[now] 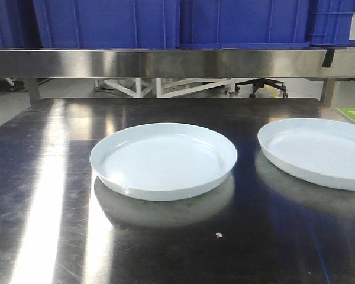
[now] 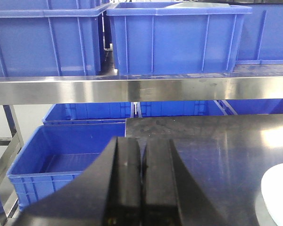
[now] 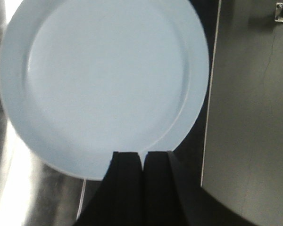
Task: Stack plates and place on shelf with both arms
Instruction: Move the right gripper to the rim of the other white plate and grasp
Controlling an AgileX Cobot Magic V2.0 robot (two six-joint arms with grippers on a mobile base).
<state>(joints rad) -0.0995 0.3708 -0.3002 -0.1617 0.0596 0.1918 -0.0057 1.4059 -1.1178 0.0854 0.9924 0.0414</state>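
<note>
Steel tabletop (image 1: 41,195), two plates (image 1: 163,160) (image 1: 319,151) apart, green label (image 1: 354,113) perhaps

The left plate (image 1: 163,160) and the right plate (image 1: 319,151), round and pale, lie flat and apart on the table (image 1: 41,195). The shiny shelf (image 1: 165,63) stands behind them.

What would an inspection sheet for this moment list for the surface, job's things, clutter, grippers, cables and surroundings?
Surface: dark steel tabletop, reflective, with glare streaks.
Job's things: centre plate and right plate lie flat, empty and apart, not stacked; shelf behind them carries blue crates.
Clutter: small pale speck in front of the centre plate; green item at the right edge, unclear.
Grippers: left gripper shut, empty, facing the shelf; right gripper shut, empty, over a plate's rim.
Cables: thin dark one on the floor behind the table.
Surroundings: chair base beyond the shelf; lower crates beside the table.
</note>
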